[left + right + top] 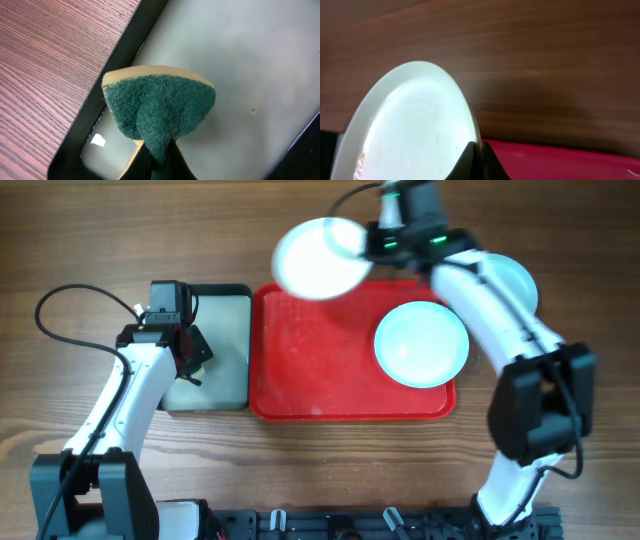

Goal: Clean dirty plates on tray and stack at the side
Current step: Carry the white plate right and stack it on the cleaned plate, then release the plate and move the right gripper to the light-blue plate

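The wooden table (100,240) ran bare across its far side, and that open strip mattered most to me. The red tray (300,380) sat in the middle, with the smaller black-rimmed tray (225,330) just beside its left edge.

My right gripper (476,157) was clamped on the rim of the white plate (318,260), pinching it at its right edge. The plate reached out from the fingers toward the left arm's side. It hung lifted over the tray's far left corner, partly past the rim and over bare wood, and it looked slightly blurred from overhead.

My left gripper (195,358) was closed on a green-faced sponge (160,112), held above the pale inside of the black-rimmed tray. The sponge was well apart from the plate, and I judged the left arm had to travel right and away from me to meet its face.

One pale-blue plate (421,343) lay flat on the tray's right half, under the right arm. Another pale-blue plate (518,280) rested on the table off the tray's far right corner, partly hidden by that arm. I took it for the start of the stack. The tray's left half was unoccupied, so both arms had room to work there.
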